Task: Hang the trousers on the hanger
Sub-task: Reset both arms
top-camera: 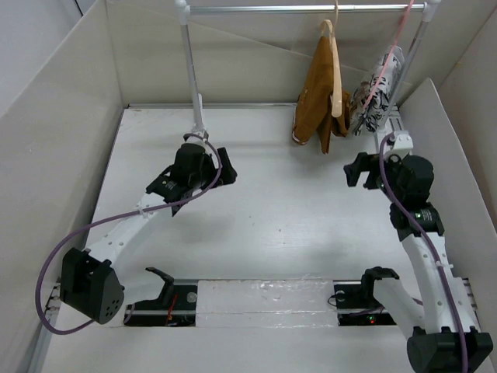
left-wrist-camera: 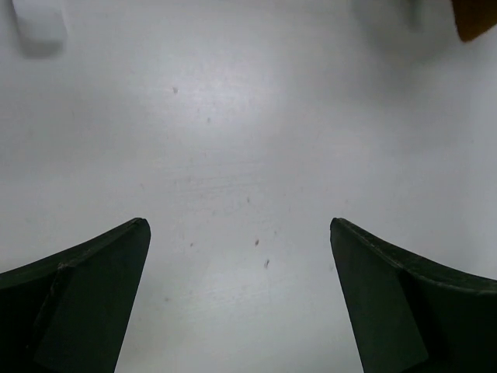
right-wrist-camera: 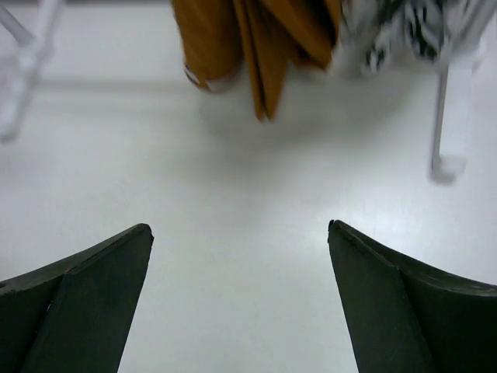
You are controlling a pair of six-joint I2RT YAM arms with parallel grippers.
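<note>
Spanning nearly the whole top view, the white worktop is running from the arm bases at the near edge to a clothes rack at the far edge, with a broad stretch of white surface showing between the two arms. White side panels are boxing it in left and right, the right one standing close to the right arm. The rack's rail is crossing the far edge up high, its left post coming down just beyond the left arm. The trousers are hanging folded over the hanger, whose hook is sitting on the rail right of centre. Their lower edge is hanging near the worktop, contact unclear. Just right of them a patterned cloth is hanging on a pink hanger, touching or nearly touching the trousers. The left end effector is hovering over bare worktop with its jaws spread wide, gripping nothing, well apart from the trousers. The right end effector is also standing wide with nothing between its jaws, facing the trousers' lower edge with open worktop between.
</note>
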